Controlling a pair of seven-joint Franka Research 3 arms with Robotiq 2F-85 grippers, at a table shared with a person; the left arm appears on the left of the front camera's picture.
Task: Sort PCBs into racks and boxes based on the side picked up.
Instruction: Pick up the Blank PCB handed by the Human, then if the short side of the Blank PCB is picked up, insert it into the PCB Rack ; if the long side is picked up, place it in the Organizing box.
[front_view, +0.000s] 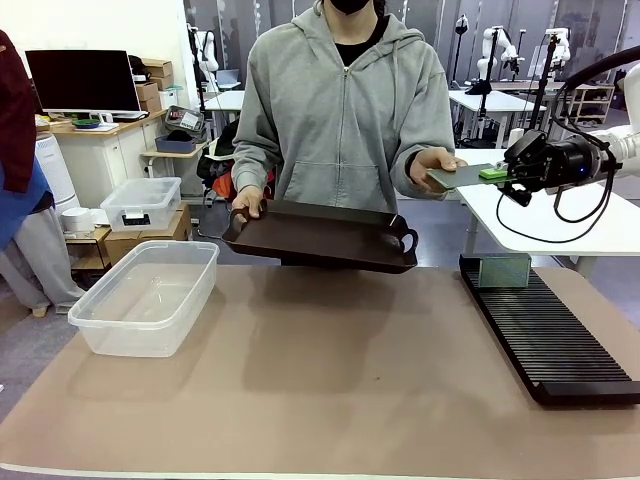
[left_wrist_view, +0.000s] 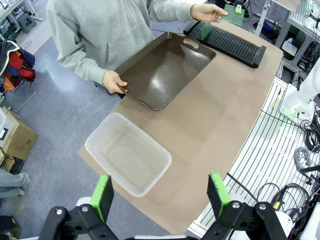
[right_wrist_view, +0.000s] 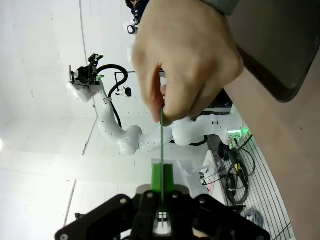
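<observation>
**A:** Starting at the left, what is that arm doing?

**B:** The left gripper hangs high over the table. Its green pads are spread wide with nothing between them. Below it, the clear tub sits empty by the table's left edge.

**A:** And in the middle?

**B:** The person holds a dark brown tray over the far edge with one hand. No board lies in it.

**A:** So where is the PCB?

**B:** In the air, beyond the table's far right corner. The PCB is pinched at its edge by the person's other hand. The right gripper has its pads clamped on the board's outer end. From the right wrist the board shows edge-on, a thin line between the pads.

**A:** How will it handle?

**B:** I'd judge it light and stiff, but thin. With its smooth faces pinched at one end only, it could pivot or slide once the hand lets go. A firm hold on the bare margin seems right, with no bending.

**A:** And further right?

**B:** The rack runs along the right edge. A greenish panel stands at its far end, and I cannot tell whether that is another board.
</observation>
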